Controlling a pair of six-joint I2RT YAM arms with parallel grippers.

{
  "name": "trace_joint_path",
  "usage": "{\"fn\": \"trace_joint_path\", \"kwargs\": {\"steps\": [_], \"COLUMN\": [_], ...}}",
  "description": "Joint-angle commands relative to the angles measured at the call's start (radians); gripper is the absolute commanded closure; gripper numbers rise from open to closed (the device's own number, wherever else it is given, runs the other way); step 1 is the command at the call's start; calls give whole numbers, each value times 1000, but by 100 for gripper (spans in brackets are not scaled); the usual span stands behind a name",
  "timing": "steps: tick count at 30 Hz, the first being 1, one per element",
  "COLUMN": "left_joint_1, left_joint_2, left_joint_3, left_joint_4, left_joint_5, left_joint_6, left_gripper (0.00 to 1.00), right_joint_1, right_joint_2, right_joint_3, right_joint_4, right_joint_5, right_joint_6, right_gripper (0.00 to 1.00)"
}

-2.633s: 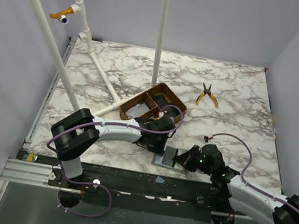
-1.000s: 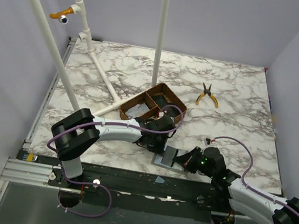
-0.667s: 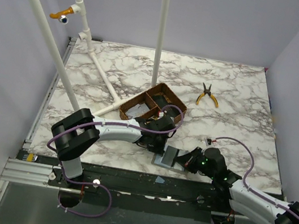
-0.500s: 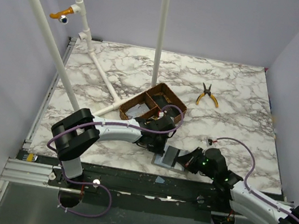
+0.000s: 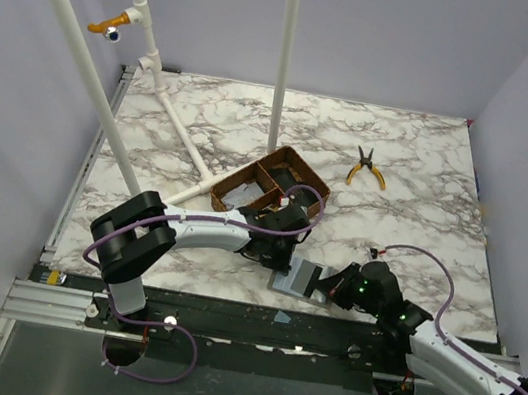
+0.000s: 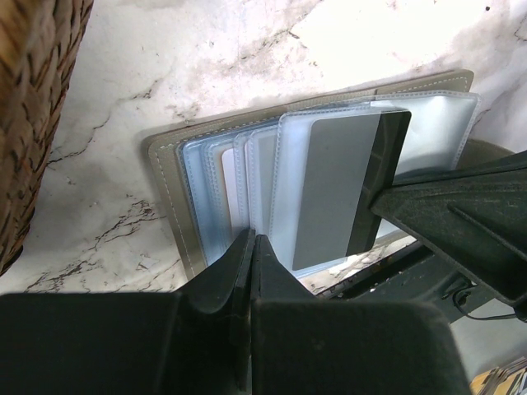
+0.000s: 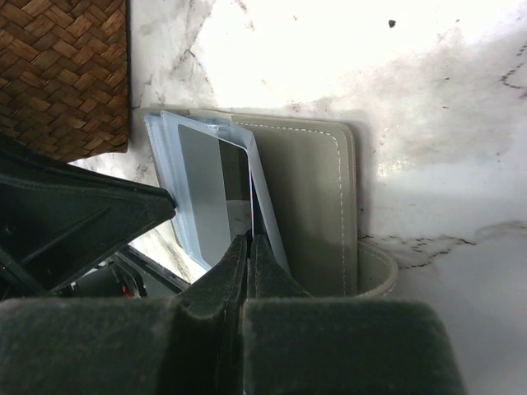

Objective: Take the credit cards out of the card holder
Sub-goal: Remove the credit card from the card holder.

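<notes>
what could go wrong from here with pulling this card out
1. The right gripper pinches the credit card right beside a clear sleeve, so the sleeve may come along.
2. The left gripper holds only an edge of the card holder; it could slip, and the holder lies at the near edge of the table.

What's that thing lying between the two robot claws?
The open card holder, a grey card poking out of it. The overhead view shows it between left gripper and right gripper.

Even overhead light; wrist views glare-washed, foregrounds blurred.
</notes>
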Motion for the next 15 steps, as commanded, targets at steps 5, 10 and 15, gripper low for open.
{"fn": "trace_joint_path", "kwargs": {"steps": [5,10,15], "left_joint_1": [10,10,9], "left_joint_2": [49,44,46], "left_joint_3": [-37,-39,-34], "left_joint_4": [-108,-107,-109], "left_joint_5": [-94,-92,-89], "left_joint_6": [23,27,29], "left_gripper": [100,100,100], "right_joint_1": [-7,-8,-7], "right_joint_2": [-33,-78,-100], "right_joint_3": [51,78,107], "right_joint_4": [-225,-300,-368], "right_joint_5": [66,98,117], "right_joint_6": [-21,-24,-35], "right_gripper": [99,99,99]}}
